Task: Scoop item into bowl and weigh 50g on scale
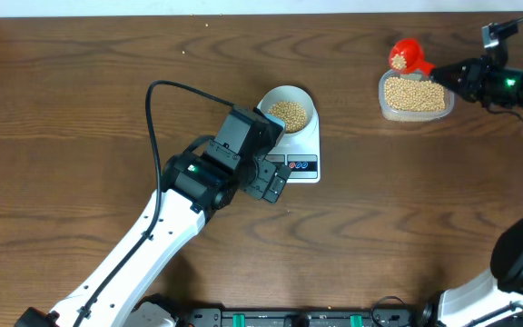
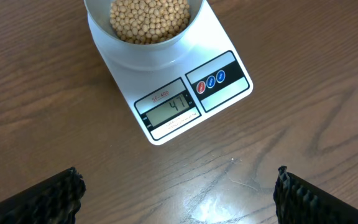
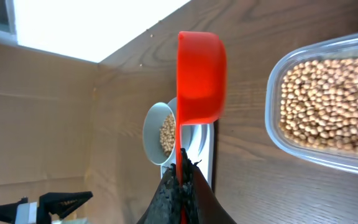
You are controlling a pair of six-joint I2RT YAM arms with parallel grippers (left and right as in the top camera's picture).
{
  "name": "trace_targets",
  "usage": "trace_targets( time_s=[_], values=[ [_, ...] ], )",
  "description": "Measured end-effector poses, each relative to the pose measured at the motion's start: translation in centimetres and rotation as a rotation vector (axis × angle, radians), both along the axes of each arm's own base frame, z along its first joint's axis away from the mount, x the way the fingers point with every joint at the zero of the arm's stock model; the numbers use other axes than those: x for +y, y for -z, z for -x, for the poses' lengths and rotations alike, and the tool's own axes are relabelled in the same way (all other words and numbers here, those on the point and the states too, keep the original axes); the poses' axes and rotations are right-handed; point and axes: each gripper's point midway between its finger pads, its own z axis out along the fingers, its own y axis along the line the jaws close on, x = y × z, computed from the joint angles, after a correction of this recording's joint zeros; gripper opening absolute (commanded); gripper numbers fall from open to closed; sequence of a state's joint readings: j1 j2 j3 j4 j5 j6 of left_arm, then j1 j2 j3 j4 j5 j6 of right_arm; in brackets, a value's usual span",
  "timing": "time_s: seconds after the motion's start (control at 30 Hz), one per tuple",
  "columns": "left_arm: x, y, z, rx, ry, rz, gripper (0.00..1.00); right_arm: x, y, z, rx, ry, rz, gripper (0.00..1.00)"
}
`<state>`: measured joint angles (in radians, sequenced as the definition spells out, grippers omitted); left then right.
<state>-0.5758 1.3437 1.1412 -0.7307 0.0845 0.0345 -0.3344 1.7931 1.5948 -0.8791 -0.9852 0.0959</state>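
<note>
The pale grey-blue bowl point(image 1: 288, 112) sits on the white scale point(image 1: 303, 153) and holds tan beans point(image 2: 148, 18). The scale display point(image 2: 171, 109) reads 47. My left gripper point(image 2: 178, 190) is open and empty, hovering over the wood just in front of the scale. My right gripper point(image 3: 182, 186) is shut on the handle of a red scoop point(image 3: 199, 78), held upright beside the clear tub of beans point(image 1: 415, 96). The scoop point(image 1: 407, 56) is at the tub's far left corner. The bowl and scale show small in the right wrist view point(image 3: 160, 134).
The clear plastic tub point(image 3: 328, 106) is full of beans at the table's far right. A black cable point(image 1: 152, 118) loops from the left arm. The table's far edge and a wall edge lie at the top left.
</note>
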Motion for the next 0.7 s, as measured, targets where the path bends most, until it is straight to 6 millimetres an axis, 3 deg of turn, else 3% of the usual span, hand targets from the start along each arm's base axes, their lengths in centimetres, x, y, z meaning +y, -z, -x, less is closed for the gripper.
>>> trace_targets(
  time_s=[0.13,0.23,0.53,0.7],
  values=[
    [0.0,0.0,0.0,0.000,0.000,0.000,0.99,0.0,-0.7,-0.1,-0.021,0.013,0.036,0.01],
    [0.0,0.0,0.0,0.000,0.000,0.000,0.99,1.2,-0.8,-0.5,-0.043,-0.014,0.054,0.01],
    [0.0,0.0,0.0,0.000,0.000,0.000,0.99,10.4,0.0,-0.2,-0.093,-0.218,0.159,0.01],
    [0.0,0.0,0.0,0.000,0.000,0.000,0.99,13.7,0.3,0.6,-0.121,-0.307,0.195,0.01]
  ],
)
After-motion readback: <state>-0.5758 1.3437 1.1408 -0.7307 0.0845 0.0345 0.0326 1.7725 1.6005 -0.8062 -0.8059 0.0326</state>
